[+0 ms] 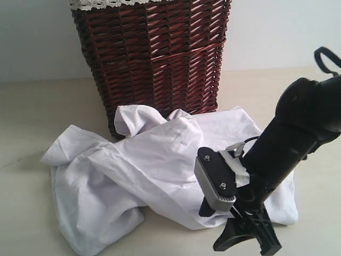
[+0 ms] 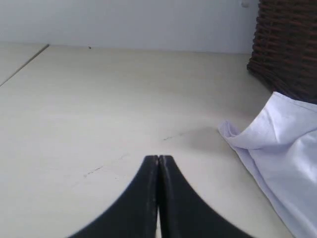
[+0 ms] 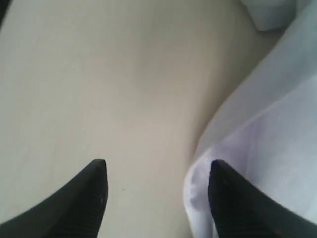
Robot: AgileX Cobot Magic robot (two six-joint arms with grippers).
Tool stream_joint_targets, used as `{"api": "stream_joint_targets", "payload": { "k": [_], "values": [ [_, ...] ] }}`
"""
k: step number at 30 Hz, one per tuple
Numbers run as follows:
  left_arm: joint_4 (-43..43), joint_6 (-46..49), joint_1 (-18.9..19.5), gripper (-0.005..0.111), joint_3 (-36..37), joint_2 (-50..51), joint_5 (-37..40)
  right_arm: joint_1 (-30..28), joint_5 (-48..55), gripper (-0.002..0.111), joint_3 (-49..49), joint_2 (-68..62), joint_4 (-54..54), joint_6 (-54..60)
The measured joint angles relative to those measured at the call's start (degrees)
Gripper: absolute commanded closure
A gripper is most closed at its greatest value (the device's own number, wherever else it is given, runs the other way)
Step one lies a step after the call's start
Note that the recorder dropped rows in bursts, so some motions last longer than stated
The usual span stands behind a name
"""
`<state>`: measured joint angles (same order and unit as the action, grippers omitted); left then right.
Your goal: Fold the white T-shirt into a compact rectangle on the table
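Observation:
The white T-shirt (image 1: 160,170) lies crumpled on the pale table (image 1: 32,117) in front of the basket. Its lettered patch and neck tag are hidden. My right gripper (image 1: 246,242) points down at the shirt's near right edge. In the right wrist view the right gripper (image 3: 157,168) is open: one finger (image 3: 225,193) lies over the shirt's hem (image 3: 267,124), the other (image 3: 96,188) over bare table (image 3: 99,74). My left gripper (image 2: 158,157) is shut and empty, well above the table (image 2: 99,99), with a shirt sleeve (image 2: 282,144) off to its side. It is outside the exterior view.
A dark red-brown wicker basket (image 1: 154,58) stands right behind the shirt, touching its far edge, and shows again as the basket (image 2: 290,44) in the left wrist view. Bare tabletop stretches to the left of the shirt and along the front.

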<state>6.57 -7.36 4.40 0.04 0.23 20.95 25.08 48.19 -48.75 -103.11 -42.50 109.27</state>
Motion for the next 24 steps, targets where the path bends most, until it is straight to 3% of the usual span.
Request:
{"api": "stream_joint_targets", "payload": {
  "k": [3,5,8,15,19,24],
  "values": [
    [0.0,0.0,0.0,0.107,0.0,0.0,0.0,1.2,-6.1,0.055,0.0,-2.2,-0.1,0.4],
    [0.0,0.0,0.0,0.107,0.0,0.0,0.0,1.4,-9.9,0.067,0.1,-3.2,-0.4,0.6],
    [0.0,0.0,0.0,0.107,0.0,0.0,0.0,1.5,-12.2,0.108,0.1,-3.8,-0.3,0.7],
    [0.0,0.0,0.0,0.107,0.0,0.0,0.0,1.5,-12.0,0.108,0.2,-2.0,1.3,1.4],
    [0.0,0.0,0.0,0.107,0.0,0.0,0.0,1.5,-10.1,0.108,0.3,8.1,2.6,1.9],
    [0.0,0.0,0.0,0.107,0.0,0.0,0.0,1.5,0.7,0.108,0.3,17.3,2.7,6.0]
  ]
}}
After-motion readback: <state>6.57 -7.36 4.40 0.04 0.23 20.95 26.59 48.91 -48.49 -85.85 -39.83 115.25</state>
